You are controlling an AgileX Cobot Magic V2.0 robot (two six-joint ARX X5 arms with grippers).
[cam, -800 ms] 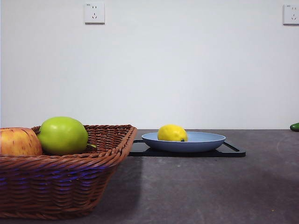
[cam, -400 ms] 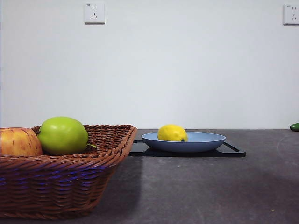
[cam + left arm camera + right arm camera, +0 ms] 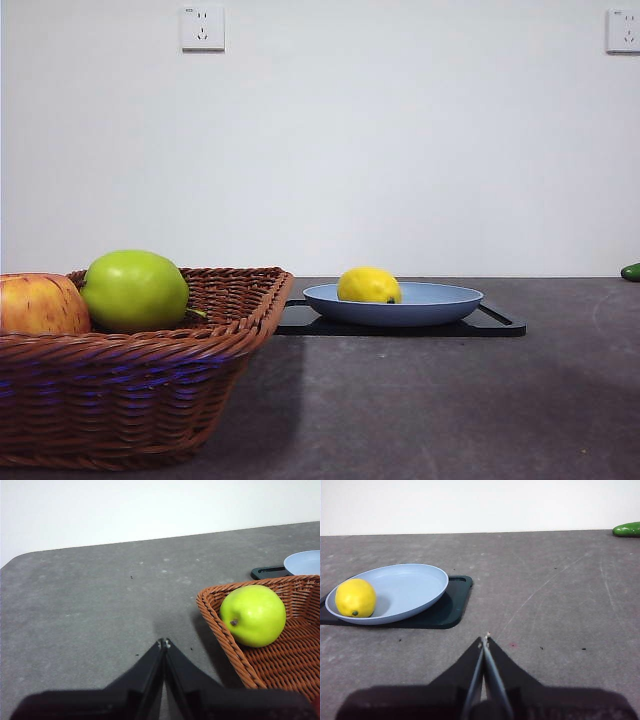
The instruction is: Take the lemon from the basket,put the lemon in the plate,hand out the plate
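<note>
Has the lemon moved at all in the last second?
No. In the front view the lemon lies in the same spot on the plate, at its end nearer the basket, as a second ago. The plate sits on the black tray.

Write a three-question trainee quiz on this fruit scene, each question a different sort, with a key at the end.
1. True or false: the lemon lies in the plate.
2. Multiple choice: what does the plate rest on? A) the basket B) the black tray C) the bare table
3. Fill in the blank: the fruit in the basket's corner nearest the left gripper is the green ____.

Key
1. True.
2. B. The black tray sits under the plate.
3. apple. A reddish-yellow apple lies beside it. Both the left gripper and the right gripper are shut and hold nothing.
</note>
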